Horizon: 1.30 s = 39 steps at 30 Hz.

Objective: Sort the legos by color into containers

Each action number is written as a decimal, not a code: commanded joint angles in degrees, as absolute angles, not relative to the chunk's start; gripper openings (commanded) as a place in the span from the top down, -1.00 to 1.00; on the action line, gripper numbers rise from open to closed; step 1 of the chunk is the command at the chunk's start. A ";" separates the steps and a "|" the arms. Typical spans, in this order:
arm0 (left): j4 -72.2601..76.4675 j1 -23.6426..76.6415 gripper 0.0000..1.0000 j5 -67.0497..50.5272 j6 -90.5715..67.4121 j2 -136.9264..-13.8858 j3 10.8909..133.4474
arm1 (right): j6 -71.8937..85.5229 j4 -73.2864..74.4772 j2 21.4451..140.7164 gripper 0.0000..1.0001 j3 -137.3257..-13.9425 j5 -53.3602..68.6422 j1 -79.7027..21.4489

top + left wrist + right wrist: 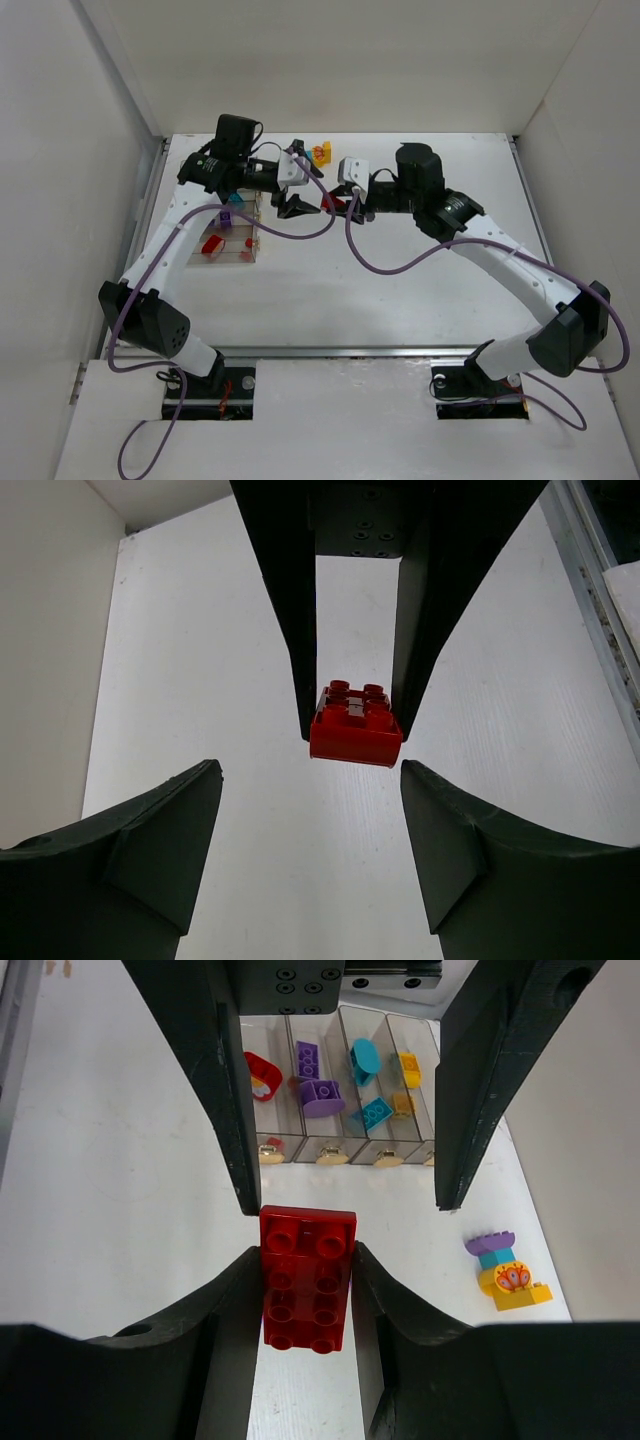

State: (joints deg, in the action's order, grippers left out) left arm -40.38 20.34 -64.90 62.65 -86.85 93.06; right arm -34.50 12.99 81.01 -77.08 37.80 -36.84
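My right gripper (305,1250) is shut on a red eight-stud lego plate (307,1275), held by its long sides above the table. My left gripper (310,780) faces it, open, with its fingers (228,1110) on either side of the plate's far end and not touching it. In the left wrist view the red plate (355,727) shows end-on between the right arm's fingers. In the top view both grippers meet mid-table, left (295,207) and right (338,205). The containers (300,1130) hold red, purple, cyan and yellow legos, one color per bin.
A small stack of purple, teal and yellow legos (505,1270) stands on the table just beyond my grippers; in the top view this stack (320,152) is near the back wall. The containers (240,255) sit under the left arm, at the table's left.
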 commanded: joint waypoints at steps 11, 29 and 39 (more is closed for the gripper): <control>-41.48 21.62 -0.26 -68.12 62.67 -86.31 93.34 | -35.24 10.99 80.16 1.00 -78.05 39.55 -37.44; -42.01 22.76 0.71 -66.45 62.67 -86.31 93.87 | -35.24 10.99 80.16 1.00 -78.05 40.08 -37.44; -41.48 22.76 1.00 -64.61 61.61 -86.31 93.34 | -33.58 10.99 80.16 0.18 -77.52 38.42 -37.44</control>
